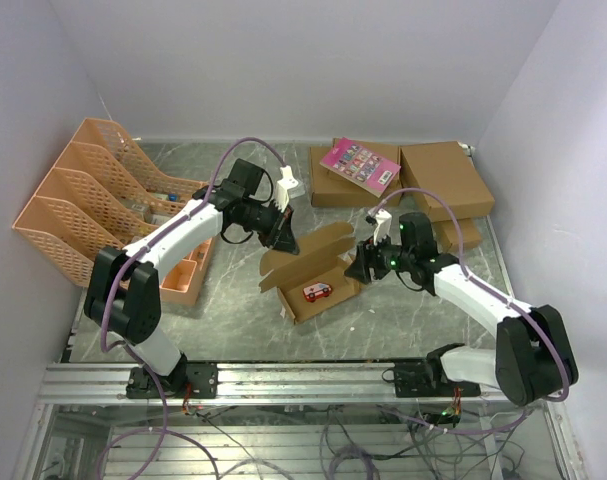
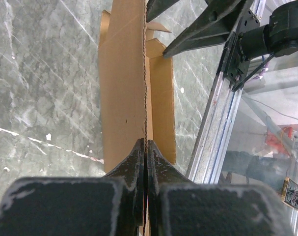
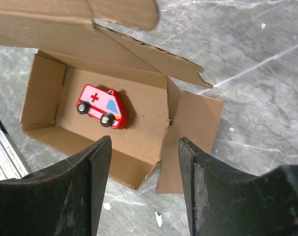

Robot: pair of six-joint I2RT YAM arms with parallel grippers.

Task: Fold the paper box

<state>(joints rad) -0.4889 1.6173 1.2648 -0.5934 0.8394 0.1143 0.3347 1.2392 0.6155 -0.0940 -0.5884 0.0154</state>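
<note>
Over on the left of the top view, peach file racks (image 1: 78, 205) line the wall. Mid-frame, the left gripper (image 1: 283, 240) is pinched tight on the raised lid flap of the paper box (image 1: 328, 272), which sits centre table with a toy ambulance (image 1: 317, 292) inside. Just right of that, the right gripper (image 1: 363, 264) hovers at the box's end, fingers spread, holding nothing.

left tool (image 2: 146, 143) clamped; right tool (image 3: 145, 142) jaws apart

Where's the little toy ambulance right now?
In the top view, the toy ambulance lies inside the open paper box in the middle of the table, with the right gripper close on its right.
</note>
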